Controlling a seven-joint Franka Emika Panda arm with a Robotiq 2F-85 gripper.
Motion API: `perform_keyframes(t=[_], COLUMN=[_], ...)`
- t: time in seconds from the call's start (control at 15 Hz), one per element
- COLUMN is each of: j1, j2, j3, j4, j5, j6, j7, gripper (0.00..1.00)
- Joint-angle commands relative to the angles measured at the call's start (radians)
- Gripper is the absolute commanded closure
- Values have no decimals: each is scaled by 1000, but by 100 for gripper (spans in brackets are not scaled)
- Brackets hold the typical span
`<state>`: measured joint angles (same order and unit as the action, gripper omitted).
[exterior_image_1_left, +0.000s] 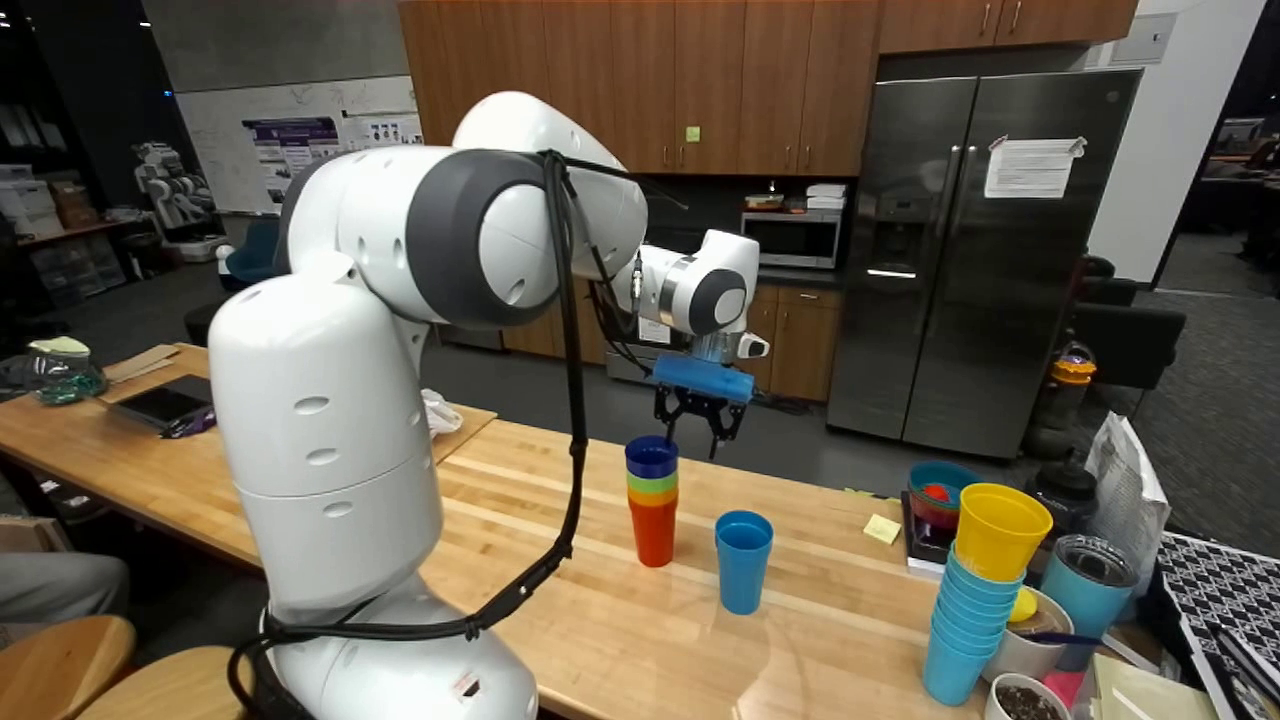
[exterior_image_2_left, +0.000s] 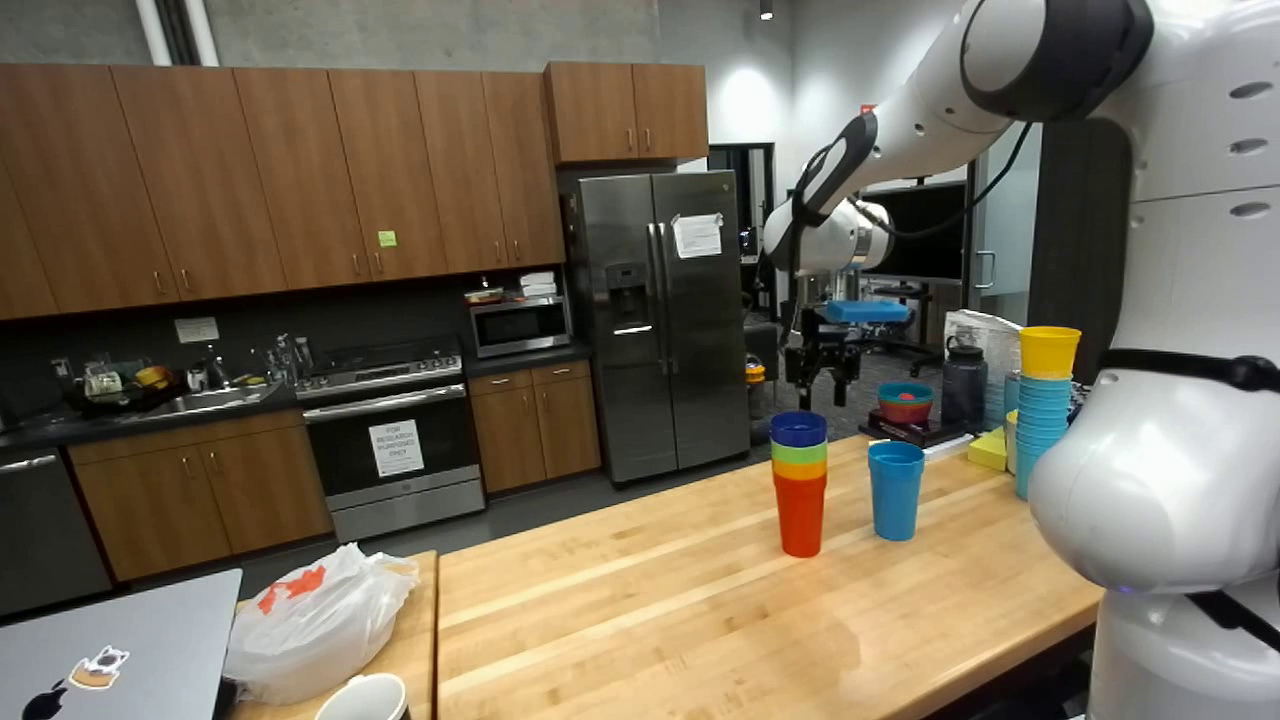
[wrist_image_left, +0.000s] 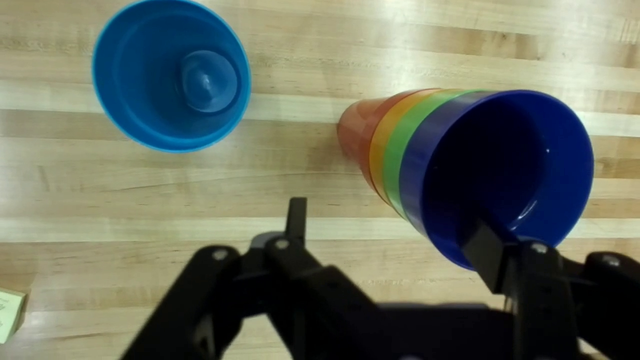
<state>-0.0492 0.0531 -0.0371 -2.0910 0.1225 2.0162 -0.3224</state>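
Observation:
A nested stack of cups (exterior_image_1_left: 654, 525), dark blue on top with green, orange and red below, stands upright on the wooden table, also in an exterior view (exterior_image_2_left: 800, 510). Beside it, apart, stands a single blue cup (exterior_image_1_left: 743, 565). My gripper (exterior_image_1_left: 692, 440) hangs just over the stack's top, pointing down, its jaws apart with nothing between them. In the wrist view, one fingertip of the gripper (wrist_image_left: 387, 215) overlaps the mouth of the dark blue cup (wrist_image_left: 555, 150); whether it touches the rim I cannot tell. The other fingertip is over bare wood, below the blue cup (wrist_image_left: 150, 115).
A tall stack of light blue cups (exterior_image_1_left: 965, 625) topped by a yellow cup (exterior_image_1_left: 1000, 530) stands near the table's end. Close by are bowls (exterior_image_1_left: 940, 490), a tumbler (exterior_image_1_left: 1088, 590) and sticky notes (exterior_image_1_left: 881, 529). A plastic bag (exterior_image_2_left: 320, 620) and a laptop (exterior_image_2_left: 120, 650) lie at the opposite end.

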Motion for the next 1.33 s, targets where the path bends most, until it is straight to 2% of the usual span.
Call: perform_keyframes(t=[0.0, 0.87, 0.93, 1.07, 1.2, 1.27], j1=[-1, -1, 1, 1, 2, 2], j2=[14, 42, 40, 43, 43, 42], j3=[3, 14, 16, 17, 19, 20], j4=[20, 30, 27, 30, 28, 27], j5=[2, 3, 0, -2, -2, -1], j6=[-2, -5, -3, -4, -4, -3], j7=[-20, -25, -22, -23, -21, -21], gripper=[1, 1, 25, 27, 39, 48])
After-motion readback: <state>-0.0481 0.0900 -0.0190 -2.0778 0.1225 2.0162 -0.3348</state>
